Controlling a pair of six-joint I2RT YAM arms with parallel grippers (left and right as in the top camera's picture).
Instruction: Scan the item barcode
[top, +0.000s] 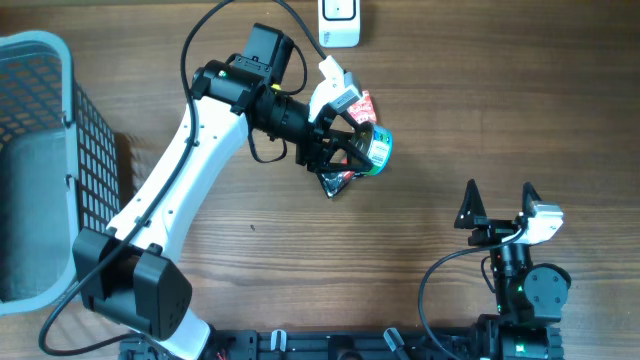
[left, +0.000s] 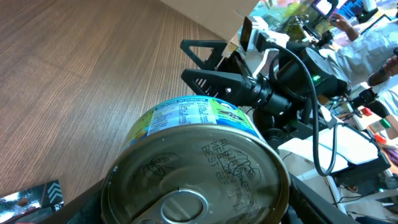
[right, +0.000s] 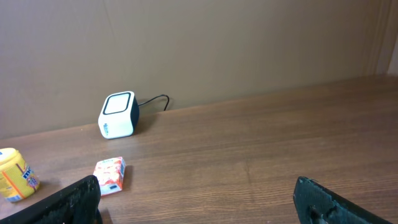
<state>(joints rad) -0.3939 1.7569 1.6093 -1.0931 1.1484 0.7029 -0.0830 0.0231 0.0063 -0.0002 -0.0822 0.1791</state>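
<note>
The item is a round can with a green and blue label, and my left gripper is shut on it above the middle of the table. In the left wrist view its pull-tab lid fills the lower frame, held between the dark fingers. No barcode shows on it. The white scanner stands at the far edge, also seen as the scanner from the right wrist. My right gripper rests open near the front right, with nothing between its fingers.
An orange carton lies beside the can, towards the scanner, and a dark packet lies under the left gripper. A blue-grey basket stands at the left edge. A yellow label shows at the right wrist view's left edge.
</note>
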